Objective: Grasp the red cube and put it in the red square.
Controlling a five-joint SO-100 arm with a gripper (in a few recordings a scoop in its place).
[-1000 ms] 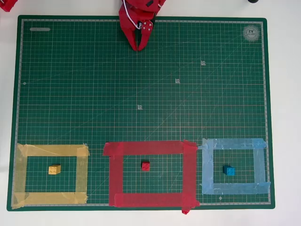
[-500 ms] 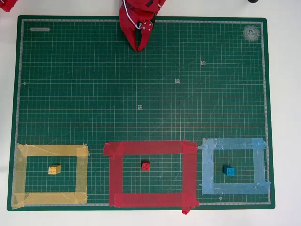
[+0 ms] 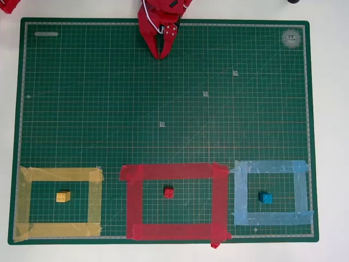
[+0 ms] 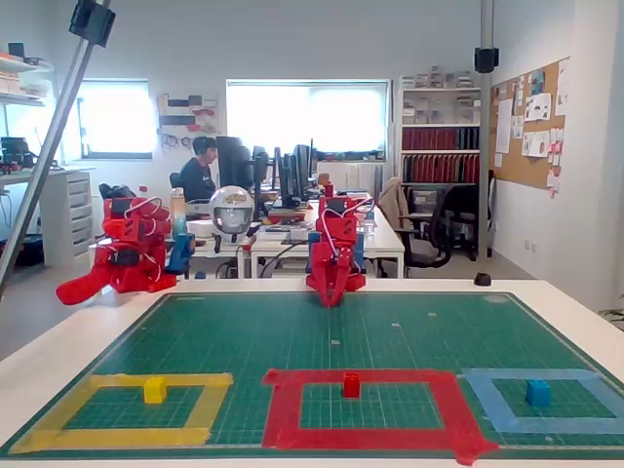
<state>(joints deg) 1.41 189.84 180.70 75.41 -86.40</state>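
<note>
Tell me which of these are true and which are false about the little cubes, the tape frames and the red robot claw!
1. The tiny red cube sits inside the red tape frame. True.
2. The red two-finger gripper is holding the red cube. False: it is shut on nothing at the mat's far edge, away from every cube.
3. The small yellow cube sits inside the light blue tape frame. False: it sits in the yellow tape frame.
4. The small blue cube lies inside the light blue frame. True.
</note>
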